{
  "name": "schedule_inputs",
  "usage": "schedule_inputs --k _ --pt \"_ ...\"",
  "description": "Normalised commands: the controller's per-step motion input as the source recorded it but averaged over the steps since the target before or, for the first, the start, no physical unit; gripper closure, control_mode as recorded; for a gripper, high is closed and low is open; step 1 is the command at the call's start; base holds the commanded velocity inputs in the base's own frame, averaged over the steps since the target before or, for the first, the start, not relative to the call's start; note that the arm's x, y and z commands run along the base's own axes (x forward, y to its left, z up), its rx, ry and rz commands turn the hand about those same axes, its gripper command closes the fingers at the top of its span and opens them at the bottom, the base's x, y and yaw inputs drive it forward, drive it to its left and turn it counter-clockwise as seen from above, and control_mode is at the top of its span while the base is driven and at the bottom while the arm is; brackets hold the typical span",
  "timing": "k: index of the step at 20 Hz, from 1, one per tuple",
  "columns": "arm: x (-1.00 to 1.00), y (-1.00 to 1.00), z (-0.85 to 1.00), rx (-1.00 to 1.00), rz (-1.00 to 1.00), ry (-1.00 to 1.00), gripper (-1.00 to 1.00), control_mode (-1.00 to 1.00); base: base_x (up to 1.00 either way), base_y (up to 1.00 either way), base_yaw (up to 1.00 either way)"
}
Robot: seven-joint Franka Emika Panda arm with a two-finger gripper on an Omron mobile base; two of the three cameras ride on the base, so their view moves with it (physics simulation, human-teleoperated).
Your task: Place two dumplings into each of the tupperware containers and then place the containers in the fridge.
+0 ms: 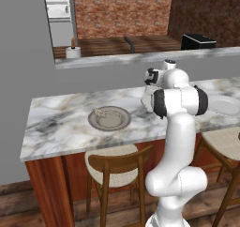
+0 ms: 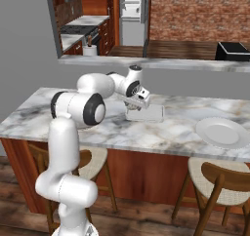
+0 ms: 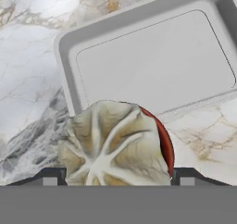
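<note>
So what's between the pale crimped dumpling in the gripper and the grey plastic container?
Nothing. In the hand view the dumpling hangs just before the empty container's near rim, over bare marble counter.

Everything sits on the tabletop [image 2: 171, 132], and the container [image 2: 145, 113] near its middle serves as the marker. The tool [image 2: 139, 102] hangs just above the container's rim, with a dumpling [image 3: 115, 146] between its fingers, over the tabletop right beside the container's edge. Well to one side of the container lies a plate [image 1: 109, 118] carrying another dumpling [image 1: 99, 111]. Well to the other side lies a second plate [image 2: 223, 132]. Stools [image 1: 112, 167] stand below the tabletop's near edge. Far behind the container, past a raised ledge, stands the fridge [image 1: 58, 10].
</note>
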Motion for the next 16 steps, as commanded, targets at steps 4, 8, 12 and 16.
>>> schedule_inputs --k 4,8,12,16 --pt "0.52 0.0 -0.08 0.0 0.0 0.06 1.0 -1.0 0.0 0.0 0.0" --pt "0.37 -0.01 -0.28 0.0 0.0 0.05 1.0 -1.0 0.0 0.0 0.0" --pt "0.29 0.0 -0.42 0.0 0.0 0.05 1.0 -1.0 0.0 0.0 0.0" --pt "0.04 -0.05 -0.44 0.0 0.0 0.03 1.0 -1.0 0.0 0.0 0.0"
